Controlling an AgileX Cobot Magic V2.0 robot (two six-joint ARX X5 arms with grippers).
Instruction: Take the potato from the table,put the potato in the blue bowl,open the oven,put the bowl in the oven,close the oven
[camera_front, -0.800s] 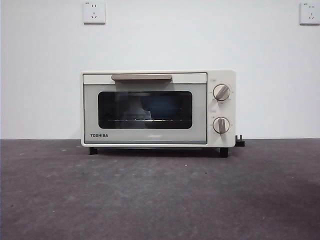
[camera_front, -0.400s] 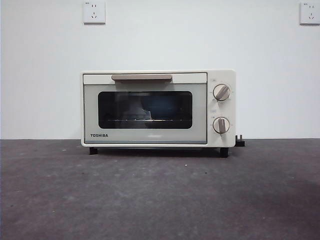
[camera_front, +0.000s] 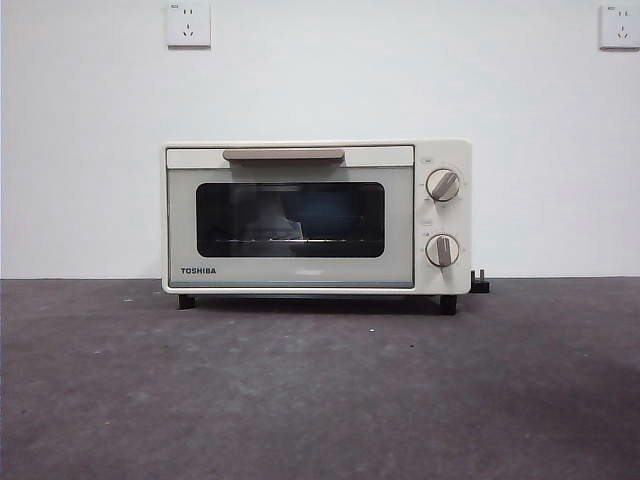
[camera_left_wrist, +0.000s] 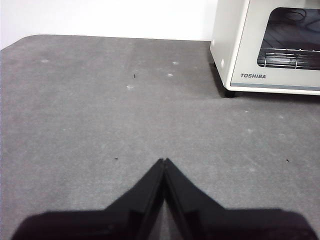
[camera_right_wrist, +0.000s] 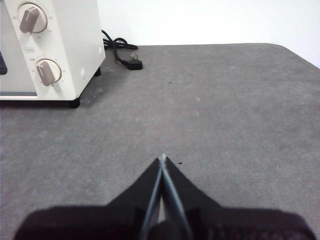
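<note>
The left gripper (camera_left_wrist: 164, 161) hangs clenched, jaw tips pressed together on nothing, above the flat dark grey mottled counter (camera_front: 320, 390). At the counter's middle, against the white wall, stands the cream-white TOSHIBA toaster oven (camera_front: 316, 216), its dark glass door shut under the beige bar handle (camera_front: 284, 155). A dim blue shape shows behind the glass. The right gripper (camera_right_wrist: 163, 159) is likewise clenched and empty, with a black power plug (camera_right_wrist: 135, 64) lying beyond it beside the oven.

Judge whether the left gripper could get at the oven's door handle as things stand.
Probably yes. The left gripper hangs shut over bare table, and nothing stands between it and the oven; its handle is uncovered.
</note>
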